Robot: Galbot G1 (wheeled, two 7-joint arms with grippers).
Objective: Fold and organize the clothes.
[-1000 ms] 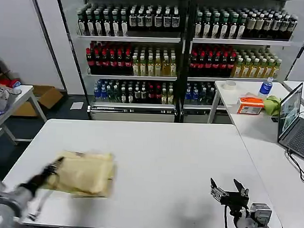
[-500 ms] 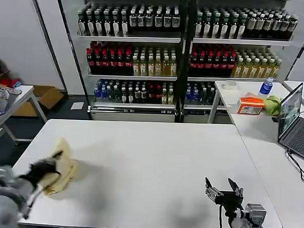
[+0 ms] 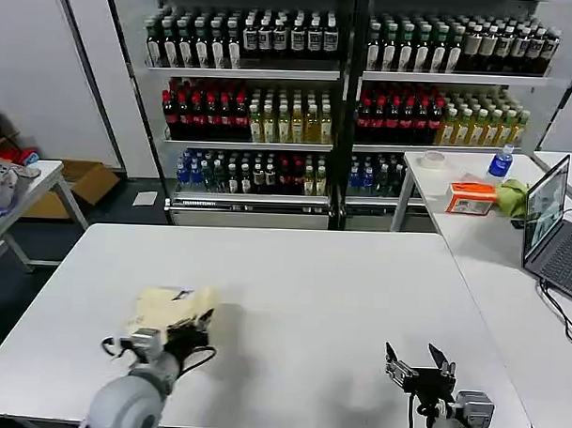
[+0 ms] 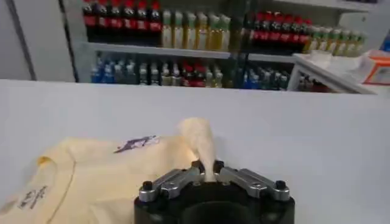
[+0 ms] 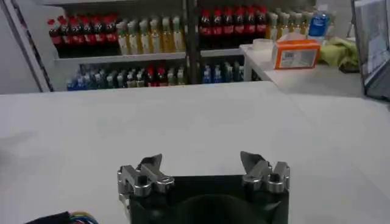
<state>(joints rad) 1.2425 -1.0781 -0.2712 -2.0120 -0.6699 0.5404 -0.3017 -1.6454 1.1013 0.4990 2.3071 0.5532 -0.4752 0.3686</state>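
Observation:
The pale yellow T-shirt (image 3: 170, 309) lies bunched on the near left part of the white table (image 3: 312, 281). My left gripper (image 3: 190, 331) sits at the shirt's near edge, shut on a pinched fold. In the left wrist view the cream shirt (image 4: 103, 167) spreads to one side, its collar and dark label showing, and a ridge of cloth rises between the left gripper's (image 4: 207, 169) closed jaws. My right gripper (image 3: 420, 367) hovers open over bare table at the near right; in its own view the right gripper (image 5: 203, 164) holds nothing.
Shelves of bottles (image 3: 347, 94) stand behind the table. A side table at the right carries a laptop (image 3: 549, 223), an orange box (image 3: 472, 197), a green cloth (image 3: 514, 197) and a blue bottle (image 3: 500, 163). Another table (image 3: 10, 190) stands far left.
The left gripper swung from the table's left edge toward the middle, carrying the shirt with it; the shirt went from a narrow bunch to a wider heap. The right gripper barely moved.

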